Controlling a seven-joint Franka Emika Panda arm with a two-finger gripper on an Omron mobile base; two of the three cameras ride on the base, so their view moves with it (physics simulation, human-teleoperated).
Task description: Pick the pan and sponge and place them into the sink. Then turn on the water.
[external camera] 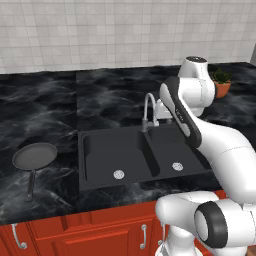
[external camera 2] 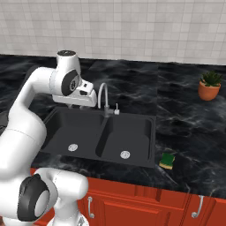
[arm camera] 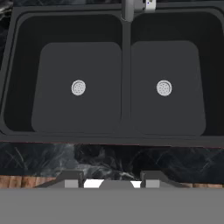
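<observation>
The pan (external camera: 35,155) sits on the black counter (external camera: 45,110) well to the left of the sink (external camera: 100,155), flat and round, with its thin handle (external camera: 31,185) running toward the cabinet front, so its long axis points roughly at you. The sponge (external camera 2: 167,160) lies on the counter just beside the sink's right front corner, on the opposite side from the pan.

Your arm is raised over the sink, and the claw (arm camera: 112,183) looks straight down at both basins; its two dark tips stand apart at the bottom of the hand view with nothing between them (a moderate gap, neither wide nor pinched).

Both basins hold nothing but their silver drains (arm camera: 78,87), and no stream falls from the faucet (external camera 2: 104,98), so all three steps seem undone.

From where the claw hangs, the pan lies far off to the left and the sponge off to the right and toward the front. The sponge looks the nearer reach; the pan likely calls for a long swing left, meeting the handle across its length.
</observation>
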